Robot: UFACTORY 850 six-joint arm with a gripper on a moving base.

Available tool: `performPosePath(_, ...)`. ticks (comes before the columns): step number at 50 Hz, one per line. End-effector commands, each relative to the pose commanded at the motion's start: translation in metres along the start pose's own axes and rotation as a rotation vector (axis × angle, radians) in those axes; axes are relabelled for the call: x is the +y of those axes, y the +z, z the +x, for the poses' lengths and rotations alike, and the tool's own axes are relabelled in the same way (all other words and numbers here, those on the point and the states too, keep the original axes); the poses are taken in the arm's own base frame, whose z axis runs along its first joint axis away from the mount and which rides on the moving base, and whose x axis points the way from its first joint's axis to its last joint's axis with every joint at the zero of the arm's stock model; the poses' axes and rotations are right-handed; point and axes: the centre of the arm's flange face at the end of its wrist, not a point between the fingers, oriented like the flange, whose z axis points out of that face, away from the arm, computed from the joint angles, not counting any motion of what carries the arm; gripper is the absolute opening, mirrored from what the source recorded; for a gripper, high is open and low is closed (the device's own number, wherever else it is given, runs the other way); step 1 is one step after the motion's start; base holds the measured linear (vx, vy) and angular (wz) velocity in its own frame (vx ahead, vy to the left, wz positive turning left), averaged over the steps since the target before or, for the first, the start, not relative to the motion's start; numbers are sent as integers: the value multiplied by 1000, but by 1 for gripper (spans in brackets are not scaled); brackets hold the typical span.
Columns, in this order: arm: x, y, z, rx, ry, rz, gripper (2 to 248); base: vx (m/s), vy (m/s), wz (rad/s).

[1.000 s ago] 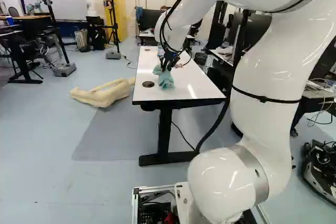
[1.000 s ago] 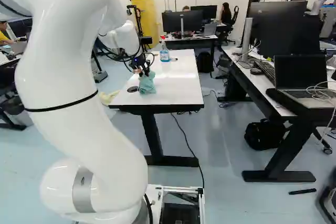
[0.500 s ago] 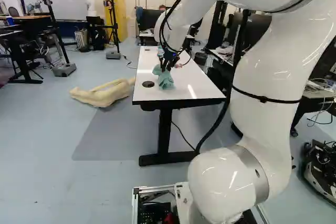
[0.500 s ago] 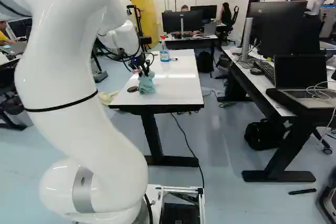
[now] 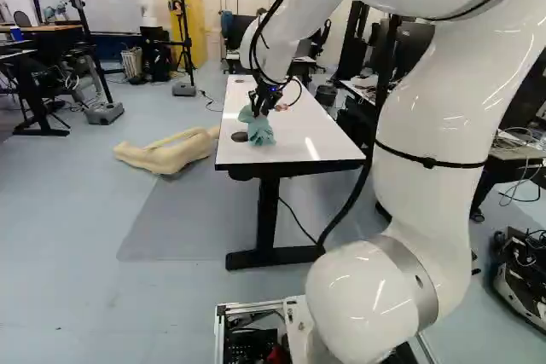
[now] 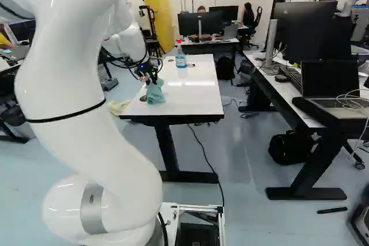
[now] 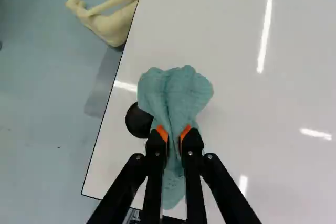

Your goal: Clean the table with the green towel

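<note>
The black two-fingered gripper [image 7: 174, 135] is pinching the soft, blue-green cloth towel [image 7: 175, 90] over the glossy white tabletop [image 7: 241, 129], its jaws nearly closed, only a narrow fold filling the gap between the orange pads [image 7: 163, 133]. And the towel is sitting near the table's corner, fanning out ahead of the fingers and trailing back beneath them, just beside the round black disc [image 7: 138, 121] in the top. Wiping seems to be the step in hand, and doing it well is calling for light, even downward pressure, enough to be keeping the cloth flat without the fingertips scraping. Long, slow, overlapping strokes should be serving best, because a bunched towel like this is covering only a thin strip at a time. Near the disc, the cloth could be snagging on its rim, so an easy pass is looking wiser there. Now to the containers: the clear spray bottle with a red top [image 6: 180, 60] is standing upright farther along the table, holding blue liquid, though how full it is I can't quite be judging at that distance. Strokes heading that way should be steering around it, or the towel could be tipping it.
</note>
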Motion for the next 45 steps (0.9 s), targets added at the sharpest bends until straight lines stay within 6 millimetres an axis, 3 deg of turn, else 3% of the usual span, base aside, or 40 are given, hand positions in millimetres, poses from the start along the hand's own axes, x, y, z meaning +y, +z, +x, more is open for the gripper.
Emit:
performPosePath(32,-45,1,1,1,-70,42,44,0,0,0)
performPosePath(40,-51,1,1,2,-79,48,44,0,0,0)
performPosePath(41,-52,1,1,2,-80,48,56,0,0,0)
performPosePath(45,-52,1,1,2,-80,48,56,0,0,0)
